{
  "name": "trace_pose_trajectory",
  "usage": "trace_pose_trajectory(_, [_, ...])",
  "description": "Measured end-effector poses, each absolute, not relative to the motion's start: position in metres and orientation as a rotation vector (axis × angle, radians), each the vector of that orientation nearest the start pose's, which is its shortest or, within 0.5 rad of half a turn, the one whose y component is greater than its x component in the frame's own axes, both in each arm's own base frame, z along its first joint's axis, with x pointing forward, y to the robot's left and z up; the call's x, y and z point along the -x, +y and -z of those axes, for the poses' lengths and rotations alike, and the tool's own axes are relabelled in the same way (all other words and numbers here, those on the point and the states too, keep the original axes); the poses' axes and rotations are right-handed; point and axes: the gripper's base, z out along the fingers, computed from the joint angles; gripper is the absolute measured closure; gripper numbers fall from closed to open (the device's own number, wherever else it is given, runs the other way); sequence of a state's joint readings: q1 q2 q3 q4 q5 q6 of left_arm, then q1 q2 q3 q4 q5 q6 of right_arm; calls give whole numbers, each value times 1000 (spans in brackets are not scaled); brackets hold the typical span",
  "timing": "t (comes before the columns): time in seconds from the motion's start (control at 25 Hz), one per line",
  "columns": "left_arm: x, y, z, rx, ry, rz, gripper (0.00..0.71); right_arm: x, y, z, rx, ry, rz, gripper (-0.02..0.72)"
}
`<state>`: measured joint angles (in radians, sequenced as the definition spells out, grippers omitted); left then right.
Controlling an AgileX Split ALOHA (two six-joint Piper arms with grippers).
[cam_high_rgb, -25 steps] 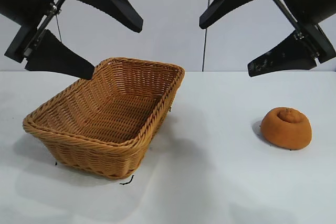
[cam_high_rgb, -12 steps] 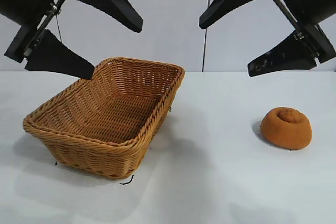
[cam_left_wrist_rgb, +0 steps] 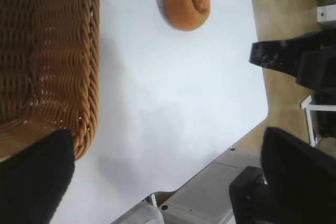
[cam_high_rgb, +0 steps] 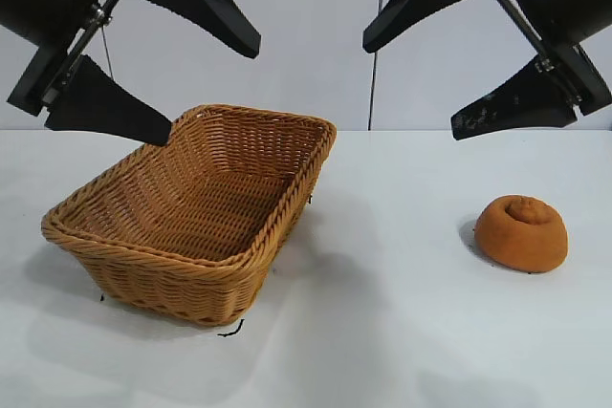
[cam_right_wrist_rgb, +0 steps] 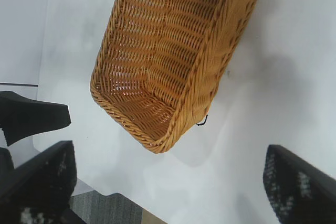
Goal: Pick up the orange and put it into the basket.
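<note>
The orange, a domed brownish-orange lump with a swirl nub, sits on the white table at the right. The empty woven basket stands at the left, well apart from it. My left gripper hangs open high above the basket's far end, holding nothing. High between basket and orange, my right gripper is open and empty too. The left wrist view looks down between my left gripper's spread fingers at the orange and the basket's rim. In the right wrist view my right gripper frames the basket; the orange is out of that view.
The white table spreads around both things. Its edge and a wooden floor beyond it show in the left wrist view. A small black mark lies by the basket's near corner. A pale wall stands behind the table.
</note>
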<state>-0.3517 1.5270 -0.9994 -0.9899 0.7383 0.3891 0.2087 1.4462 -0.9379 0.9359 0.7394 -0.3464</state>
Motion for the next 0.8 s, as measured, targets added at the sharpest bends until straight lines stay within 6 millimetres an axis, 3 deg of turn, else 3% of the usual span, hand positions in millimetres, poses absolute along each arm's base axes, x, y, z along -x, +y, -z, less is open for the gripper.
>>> trace_pose_trajectory(0.52, [-271,-154,-257,-87,2593,1078,18,-271,108,-265,-42,2542,-980,8])
trace_pose_trajectory(0.8, [-239,-142,-254,6,2628,1097,18,-271,108,-265,-42,2542,-980,8])
